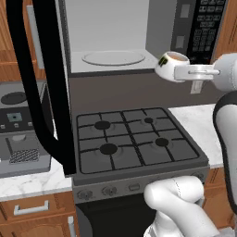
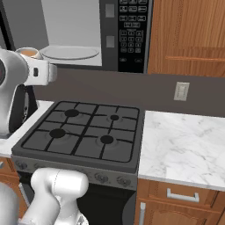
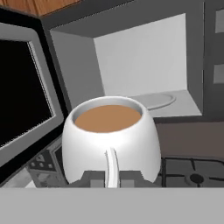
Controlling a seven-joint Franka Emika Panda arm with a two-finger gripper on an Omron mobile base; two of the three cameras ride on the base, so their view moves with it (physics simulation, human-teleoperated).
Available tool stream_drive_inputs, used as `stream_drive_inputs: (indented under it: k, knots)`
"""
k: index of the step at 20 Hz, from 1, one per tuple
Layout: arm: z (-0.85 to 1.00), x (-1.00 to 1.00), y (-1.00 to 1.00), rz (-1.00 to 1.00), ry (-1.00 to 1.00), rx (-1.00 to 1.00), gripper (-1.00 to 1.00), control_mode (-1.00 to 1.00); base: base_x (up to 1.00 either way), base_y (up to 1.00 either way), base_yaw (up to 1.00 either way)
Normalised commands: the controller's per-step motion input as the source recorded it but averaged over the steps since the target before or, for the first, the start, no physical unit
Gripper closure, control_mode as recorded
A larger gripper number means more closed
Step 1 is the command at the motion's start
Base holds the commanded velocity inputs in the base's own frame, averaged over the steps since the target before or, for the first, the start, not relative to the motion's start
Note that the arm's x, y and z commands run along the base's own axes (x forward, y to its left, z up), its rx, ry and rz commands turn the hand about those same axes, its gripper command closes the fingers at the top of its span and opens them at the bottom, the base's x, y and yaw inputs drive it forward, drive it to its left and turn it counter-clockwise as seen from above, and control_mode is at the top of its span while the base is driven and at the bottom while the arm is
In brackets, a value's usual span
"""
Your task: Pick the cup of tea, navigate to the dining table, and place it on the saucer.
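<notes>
Cup of tea (image 1: 171, 65) sits between fingers of gripper (image 1: 184, 72) — fingers pinch it by handle side. Cup tilted but tea stays in, up over stove (image 1: 134, 141), out of microwave (image 1: 115, 37) — ready for drive.

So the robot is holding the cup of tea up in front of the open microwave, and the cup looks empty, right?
Not quite: the cup isn't empty. The hand view shows brown tea filling it. The rest holds: the end effector holds it up in front of the open microwave.
</notes>
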Motion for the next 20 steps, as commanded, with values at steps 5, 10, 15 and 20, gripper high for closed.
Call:
stream_drive_inputs:
  k: [5, 10, 15, 20]
  knots:
    - [0.00, -0.66, -0.05, 0.01, -0.21, -0.07, 1.00, -1.00, 0.00, 0.00, 0.00]
    - [0.00, -0.31, 0.00, 0.00, -0.14, -0.07, 1.00, -1.00, 0.00, 0.00, 0.00]
    - [0.00, -0.06, 0.00, 0.00, -0.03, -0.05, 1.00, -1.00, 0.00, 0.00, 0.00]
    - [0.00, 0.00, 0.00, 0.00, 0.03, -0.02, 1.00, -1.00, 0.00, 0.00, 0.00]
